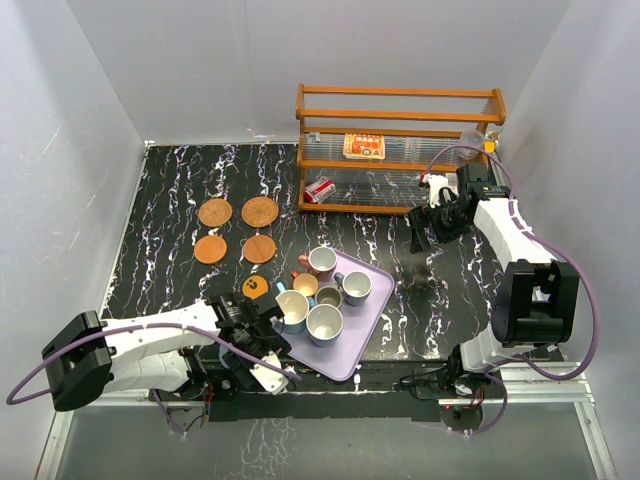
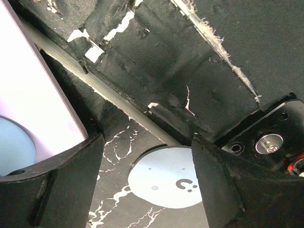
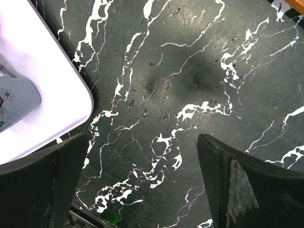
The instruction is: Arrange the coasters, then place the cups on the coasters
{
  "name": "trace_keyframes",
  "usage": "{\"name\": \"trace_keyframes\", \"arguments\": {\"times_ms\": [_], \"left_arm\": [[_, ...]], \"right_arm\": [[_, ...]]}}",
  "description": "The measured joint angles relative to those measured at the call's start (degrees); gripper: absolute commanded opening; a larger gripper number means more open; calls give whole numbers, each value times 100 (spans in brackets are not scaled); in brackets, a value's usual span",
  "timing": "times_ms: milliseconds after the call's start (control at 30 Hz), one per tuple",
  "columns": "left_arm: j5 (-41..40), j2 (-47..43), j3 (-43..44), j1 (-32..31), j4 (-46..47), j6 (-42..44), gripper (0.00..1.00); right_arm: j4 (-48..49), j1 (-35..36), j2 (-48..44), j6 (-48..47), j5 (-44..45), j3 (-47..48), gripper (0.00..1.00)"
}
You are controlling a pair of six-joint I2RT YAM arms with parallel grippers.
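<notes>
Two woven coasters (image 1: 215, 212) (image 1: 259, 211) and two plain orange coasters (image 1: 209, 249) (image 1: 259, 249) form a square on the left of the table. The dotted orange coaster (image 1: 256, 288) lies by the tray's left edge. A grey-blue coaster (image 2: 164, 183) lies flat near the table's front edge, and my left gripper (image 2: 146, 145) (image 1: 248, 322) stands open over it, one finger over its rim. Several cups (image 1: 322, 262) (image 1: 355, 288) (image 1: 324, 324) (image 1: 292, 310) stand on the lilac tray (image 1: 377, 273). My right gripper (image 3: 142, 140) (image 1: 420, 232) hangs open over bare table, right of the tray.
A wooden rack (image 1: 400, 95) stands at the back with a printed packet (image 1: 364, 146) on it and a red-and-white can (image 1: 320, 190) beneath. The tray's corner (image 3: 52, 99) shows at the left of the right wrist view.
</notes>
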Motion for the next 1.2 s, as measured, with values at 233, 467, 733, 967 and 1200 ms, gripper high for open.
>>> {"name": "trace_keyframes", "arguments": {"times_ms": [233, 467, 733, 967, 1200], "left_arm": [[-208, -63, -37, -50, 120, -59, 64], [-485, -114, -48, -39, 92, -107, 62], [-433, -184, -46, 225, -144, -59, 59], [-706, -199, -35, 852, -328, 297, 57], [-802, -177, -35, 1325, -345, 651, 54]], "right_arm": [[4, 0, 0, -2, 2, 0, 98], [7, 0, -2, -2, 0, -2, 98], [13, 0, 0, -2, 0, -11, 98], [17, 0, 0, -2, 0, -11, 98], [20, 0, 0, -2, 0, -20, 98]]}}
